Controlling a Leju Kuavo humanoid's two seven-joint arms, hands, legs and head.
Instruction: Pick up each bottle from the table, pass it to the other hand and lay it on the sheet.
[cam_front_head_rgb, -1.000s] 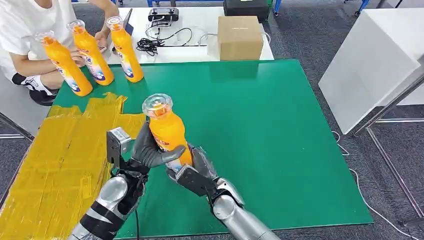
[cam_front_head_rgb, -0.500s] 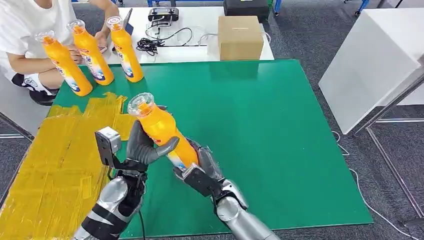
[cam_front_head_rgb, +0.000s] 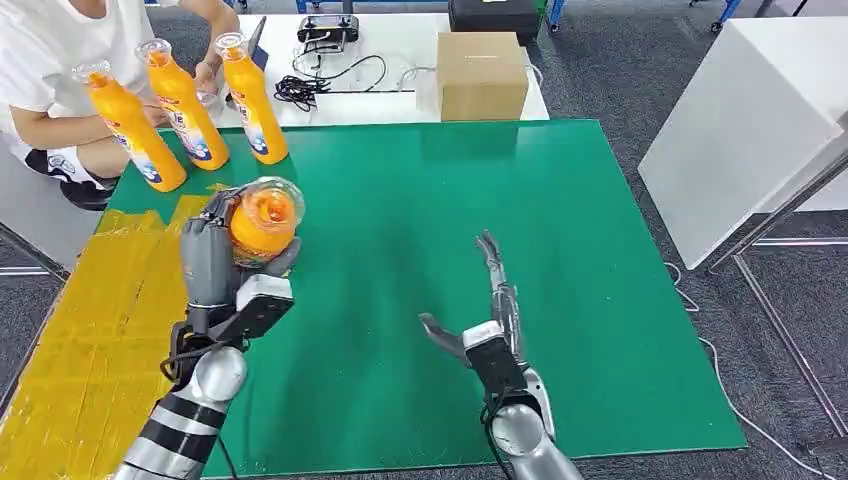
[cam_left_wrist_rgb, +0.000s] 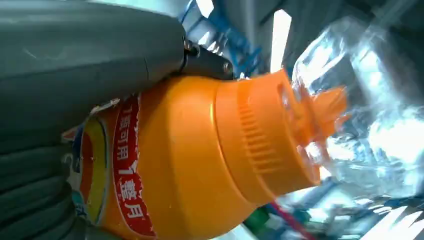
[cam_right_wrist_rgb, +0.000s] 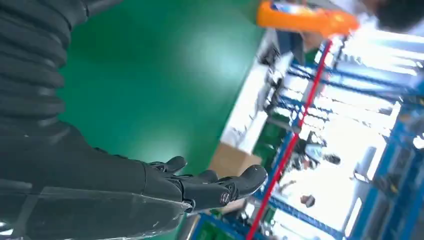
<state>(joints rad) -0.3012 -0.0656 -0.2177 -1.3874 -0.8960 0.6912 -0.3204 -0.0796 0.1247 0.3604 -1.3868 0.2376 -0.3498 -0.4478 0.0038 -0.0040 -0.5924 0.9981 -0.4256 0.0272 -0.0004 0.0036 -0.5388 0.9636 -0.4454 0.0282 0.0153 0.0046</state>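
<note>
My left hand (cam_front_head_rgb: 213, 262) grips an orange bottle (cam_front_head_rgb: 262, 218) with a clear cap, tipped so the cap faces the camera, above the edge of the yellow sheet (cam_front_head_rgb: 100, 330). The left wrist view shows that bottle (cam_left_wrist_rgb: 200, 155) close up, its red label against my fingers (cam_left_wrist_rgb: 30, 190). My right hand (cam_front_head_rgb: 492, 310) hovers open over the green mat (cam_front_head_rgb: 560, 250), fingers spread and holding nothing; the right wrist view shows its fingers (cam_right_wrist_rgb: 210, 187) stretched out. Three more orange bottles (cam_front_head_rgb: 185, 105) stand upright at the mat's far left corner.
A person in a white shirt (cam_front_head_rgb: 50, 60) sits at the far left, hands by the standing bottles. A cardboard box (cam_front_head_rgb: 480, 75), cables and a black device (cam_front_head_rgb: 325, 30) lie on the white table behind. A white panel (cam_front_head_rgb: 740, 130) stands to the right.
The right hand let go of the bottle and moved away to the right, opening. The left hand kept the bottle, carried it left toward the yellow sheet and tipped it.
</note>
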